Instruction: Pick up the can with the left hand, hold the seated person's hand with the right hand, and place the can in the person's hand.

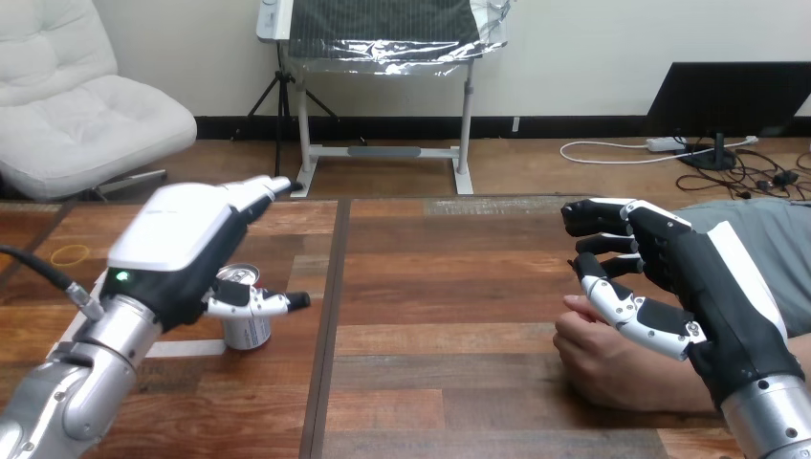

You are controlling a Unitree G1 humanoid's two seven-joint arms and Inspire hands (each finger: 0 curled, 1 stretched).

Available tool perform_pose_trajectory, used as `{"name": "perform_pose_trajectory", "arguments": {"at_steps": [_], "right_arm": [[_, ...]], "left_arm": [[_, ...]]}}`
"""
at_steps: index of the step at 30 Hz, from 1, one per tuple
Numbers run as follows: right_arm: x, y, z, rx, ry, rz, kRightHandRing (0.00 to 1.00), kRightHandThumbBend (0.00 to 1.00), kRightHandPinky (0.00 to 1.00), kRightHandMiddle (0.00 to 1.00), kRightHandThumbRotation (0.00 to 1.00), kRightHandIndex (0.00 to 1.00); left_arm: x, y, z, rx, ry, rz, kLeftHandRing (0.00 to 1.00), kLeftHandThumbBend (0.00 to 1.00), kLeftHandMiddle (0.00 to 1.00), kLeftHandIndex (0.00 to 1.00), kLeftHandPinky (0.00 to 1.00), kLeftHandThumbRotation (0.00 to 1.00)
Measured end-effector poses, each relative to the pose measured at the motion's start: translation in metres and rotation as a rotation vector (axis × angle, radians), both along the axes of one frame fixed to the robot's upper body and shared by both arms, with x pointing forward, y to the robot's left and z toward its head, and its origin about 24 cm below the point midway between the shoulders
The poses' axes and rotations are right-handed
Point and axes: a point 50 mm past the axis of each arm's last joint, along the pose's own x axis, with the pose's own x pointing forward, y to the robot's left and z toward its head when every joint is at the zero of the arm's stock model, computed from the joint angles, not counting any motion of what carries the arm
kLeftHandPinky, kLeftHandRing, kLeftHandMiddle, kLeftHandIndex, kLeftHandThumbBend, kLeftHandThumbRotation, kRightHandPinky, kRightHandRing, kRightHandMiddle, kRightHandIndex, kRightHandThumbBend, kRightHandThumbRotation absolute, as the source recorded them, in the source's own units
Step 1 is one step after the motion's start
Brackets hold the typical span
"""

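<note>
A small can with a silver top stands upright on the wooden table, left of the middle seam. My left hand is just left of it and slightly above it. It is open, with fingers stretched toward the far edge and the thumb reaching across the can's upper front. The person's hand rests on the table at the right, loosely closed. My right hand hovers over it, open with relaxed, slightly bent fingers; its thumb lies above the person's knuckles and nothing is gripped.
A yellow rubber band lies near the table's far left. A strip of white tape is stuck on the table beside the can. A dark seam runs front to back between the two table halves.
</note>
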Motion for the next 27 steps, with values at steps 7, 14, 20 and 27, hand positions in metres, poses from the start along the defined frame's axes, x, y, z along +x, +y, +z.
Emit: {"name": "perform_pose_trajectory", "arguments": {"at_steps": [7, 14, 20, 27], "right_arm": [[0.0000, 0.0000, 0.0000, -0.002, 0.000, 0.000, 0.72, 0.30, 0.64, 0.75, 0.00, 0.73], [0.0000, 0.0000, 0.0000, -0.002, 0.000, 0.000, 0.72, 0.30, 0.64, 0.75, 0.00, 0.73], [0.0000, -0.0001, 0.0000, -0.003, 0.000, 0.000, 0.72, 0.31, 0.64, 0.75, 0.00, 0.73], [0.0000, 0.0000, -0.0002, -0.003, 0.002, 0.003, 0.72, 0.31, 0.64, 0.74, 0.00, 0.73]], "left_arm": [[0.0003, 0.0016, 0.0022, -0.005, -0.039, 0.018, 0.88, 0.77, 0.91, 0.90, 0.85, 0.42], [0.0012, 0.0037, 0.0020, 0.003, -0.042, 0.042, 0.87, 0.76, 0.90, 0.89, 0.85, 0.39], [0.0028, 0.0051, 0.0020, 0.006, -0.037, 0.054, 0.87, 0.77, 0.89, 0.88, 0.84, 0.38], [0.0093, 0.0081, 0.0012, 0.011, 0.003, 0.071, 0.86, 0.78, 0.89, 0.87, 0.83, 0.37]]}}
